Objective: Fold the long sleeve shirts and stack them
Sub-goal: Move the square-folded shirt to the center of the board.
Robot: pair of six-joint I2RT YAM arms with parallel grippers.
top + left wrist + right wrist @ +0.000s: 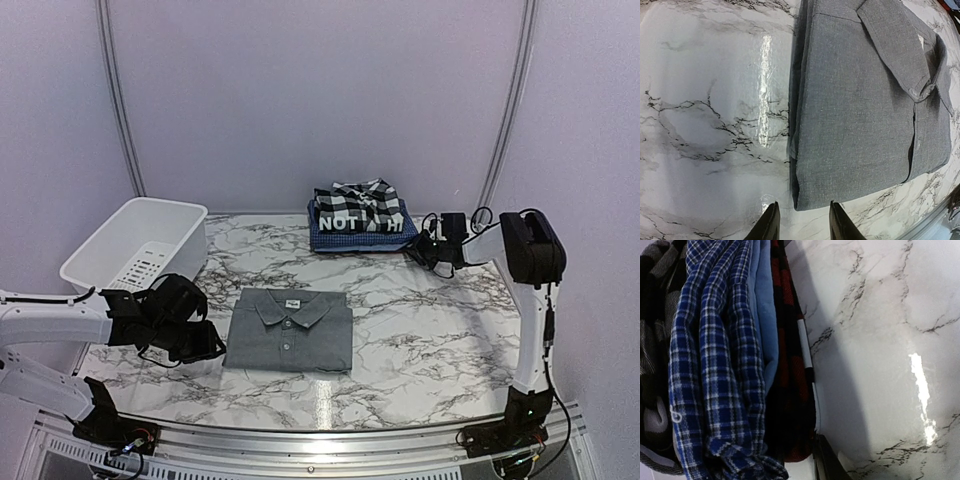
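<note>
A plain grey collared shirt (290,328) lies folded flat on the marble table (430,330), collar toward the back. My left gripper (210,345) is open and empty at its near left corner. In the left wrist view the shirt (865,115) has that corner just ahead of the gap between the fingers (771,225). At the back lies a stack: a black-and-white plaid shirt (358,195) with white letters, on a blue checked shirt (330,240) and other folded cloth. My right gripper (418,247) is at the stack's right edge. The right wrist view shows the blue checked shirt (715,365), red-and-black cloth (790,365) and one finger (827,462); the other is hidden.
A white plastic tub (135,245) stands at the back left, just behind my left arm. The table's front edge has a metal rail (320,440). Plain walls close the back and sides.
</note>
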